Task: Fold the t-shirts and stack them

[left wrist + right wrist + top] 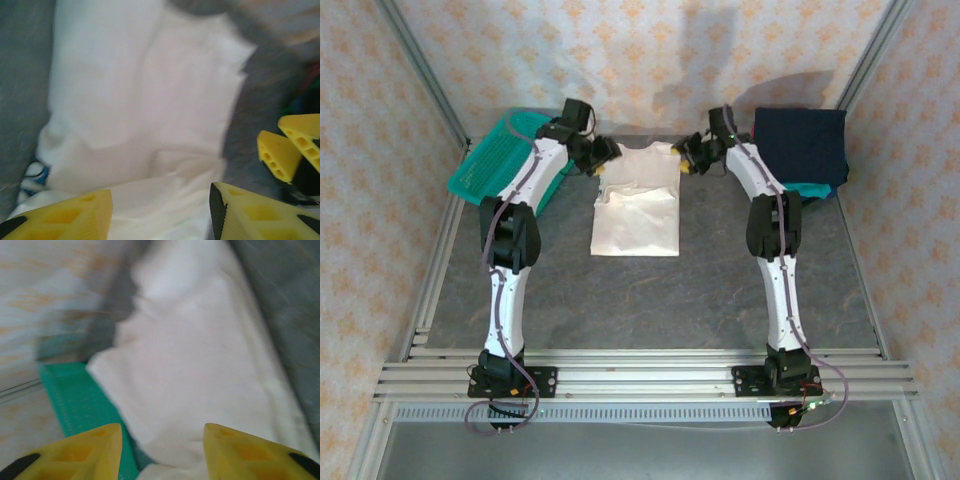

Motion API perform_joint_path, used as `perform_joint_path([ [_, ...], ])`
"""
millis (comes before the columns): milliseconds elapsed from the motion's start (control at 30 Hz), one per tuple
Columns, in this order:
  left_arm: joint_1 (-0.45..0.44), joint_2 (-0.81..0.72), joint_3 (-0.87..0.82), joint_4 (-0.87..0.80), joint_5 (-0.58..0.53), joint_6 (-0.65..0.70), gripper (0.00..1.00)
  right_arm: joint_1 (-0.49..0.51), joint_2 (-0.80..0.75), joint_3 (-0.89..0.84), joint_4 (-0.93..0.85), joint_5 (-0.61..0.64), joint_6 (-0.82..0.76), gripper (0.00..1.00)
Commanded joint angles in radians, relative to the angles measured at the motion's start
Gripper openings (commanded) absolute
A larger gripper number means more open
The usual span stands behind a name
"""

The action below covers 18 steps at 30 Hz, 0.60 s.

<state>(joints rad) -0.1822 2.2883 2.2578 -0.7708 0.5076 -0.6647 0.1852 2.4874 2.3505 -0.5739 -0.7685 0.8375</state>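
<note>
The white t-shirt (635, 215) lies as a soft, slightly rumpled long rectangle on the grey stone-look desk (720, 290), mid-width and toward the far edge, with its slightly narrower end nearest that edge. Both tools sit at that end, the left tool (601, 165) and right tool (684, 160), each with its yellow wedge fingers spread wide and released over the cloth. A folded navy tee (800, 140) sits on something teal (812, 189) in the far right corner, and a teal plastic mesh basket (495, 160) is in the far left corner.

Matt cloth tee (636, 205) — plastic mesh basket (495, 160), alu. rails (640, 378)
</note>
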Motion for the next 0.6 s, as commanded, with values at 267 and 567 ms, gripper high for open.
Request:
perform_joint_path([
  [267, 0.015, -0.454, -0.353, -0.064, -0.109, 0.075, 0.65, 0.015, -0.693, -0.716, 0.103, 0.006, -0.127, 0.55],
  [567, -0.022, -0.626, -0.888, 0.148, -0.009, 0.124, 0.49, 0.121, -0.913, -1.271, 0.313, 0.039, -0.124, 0.63],
])
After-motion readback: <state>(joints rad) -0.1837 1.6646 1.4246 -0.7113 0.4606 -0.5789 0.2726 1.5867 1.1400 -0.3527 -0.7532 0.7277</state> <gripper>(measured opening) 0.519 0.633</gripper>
